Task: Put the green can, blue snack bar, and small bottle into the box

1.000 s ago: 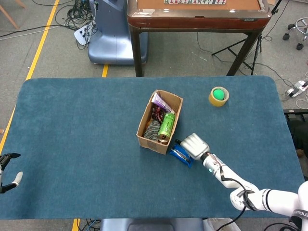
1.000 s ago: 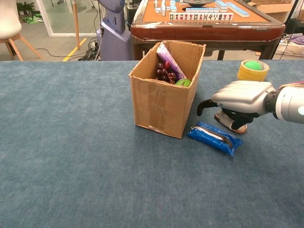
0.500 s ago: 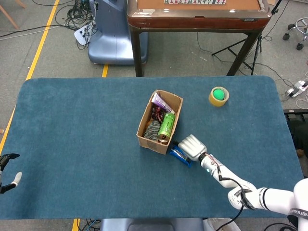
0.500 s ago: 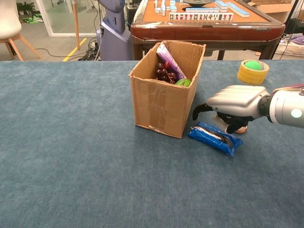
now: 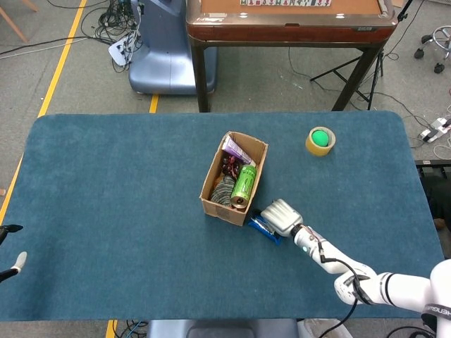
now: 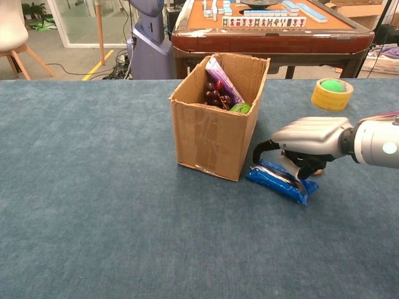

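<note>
The cardboard box (image 5: pixel 211 190) (image 6: pixel 212 134) stands mid-table, and the green can (image 5: pixel 244 184) lies inside it; in the chest view only the can's green top (image 6: pixel 239 108) shows. The blue snack bar (image 5: pixel 260 226) (image 6: pixel 278 179) lies flat on the cloth just right of the box. My right hand (image 5: pixel 282 215) (image 6: pixel 308 138) arches over the bar, its fingertips (image 6: pixel 305 170) touching the wrapper and the thumb by the end of the bar farther from the box. A small tan object (image 6: pixel 319 169) peeks out behind the hand; I cannot tell what it is. My left hand (image 5: pixel 13 262) shows only fingertips at the left edge, holding nothing.
A purple packet (image 5: pixel 235 149) (image 6: pixel 222 80) and dark items also fill the box. A yellow tape roll with a green ball in it (image 5: pixel 320 141) (image 6: pixel 331 93) sits at the back right. A wooden game table (image 5: pixel 289 21) stands beyond the far edge.
My right hand has come down and slightly left onto the snack bar, fingertips now touching it. My left hand has slid further out of the head view. The bar has not moved.
</note>
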`<act>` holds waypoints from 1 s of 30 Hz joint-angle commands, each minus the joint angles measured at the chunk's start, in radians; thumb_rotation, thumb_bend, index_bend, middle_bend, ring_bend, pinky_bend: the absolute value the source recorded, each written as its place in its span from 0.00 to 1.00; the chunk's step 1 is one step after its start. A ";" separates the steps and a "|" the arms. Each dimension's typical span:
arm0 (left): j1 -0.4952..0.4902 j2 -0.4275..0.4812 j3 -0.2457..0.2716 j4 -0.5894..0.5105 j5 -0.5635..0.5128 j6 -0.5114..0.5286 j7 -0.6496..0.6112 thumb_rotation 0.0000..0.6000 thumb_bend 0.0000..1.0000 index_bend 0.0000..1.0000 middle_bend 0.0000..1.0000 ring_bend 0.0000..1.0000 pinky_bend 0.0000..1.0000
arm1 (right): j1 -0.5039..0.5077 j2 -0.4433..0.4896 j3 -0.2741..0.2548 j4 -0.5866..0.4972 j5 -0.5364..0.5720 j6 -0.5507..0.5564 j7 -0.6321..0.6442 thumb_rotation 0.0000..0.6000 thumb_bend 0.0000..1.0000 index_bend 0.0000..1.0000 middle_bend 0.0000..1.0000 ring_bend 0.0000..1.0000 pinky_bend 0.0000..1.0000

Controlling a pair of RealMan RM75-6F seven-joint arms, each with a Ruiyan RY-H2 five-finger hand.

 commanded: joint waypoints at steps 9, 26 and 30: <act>-0.003 -0.002 0.000 0.001 -0.004 -0.008 0.008 1.00 0.31 0.29 0.32 0.27 0.45 | -0.021 0.085 -0.031 -0.083 0.005 0.016 0.004 1.00 1.00 0.23 1.00 1.00 1.00; -0.008 -0.010 0.004 0.001 -0.001 -0.017 0.028 1.00 0.31 0.29 0.32 0.27 0.45 | -0.080 0.268 -0.104 -0.270 0.035 0.109 -0.073 1.00 1.00 0.56 1.00 1.00 1.00; -0.009 -0.013 0.004 0.001 -0.003 -0.020 0.035 1.00 0.31 0.29 0.32 0.27 0.45 | -0.112 0.284 -0.104 -0.286 -0.040 0.182 -0.068 1.00 0.98 0.56 1.00 0.99 1.00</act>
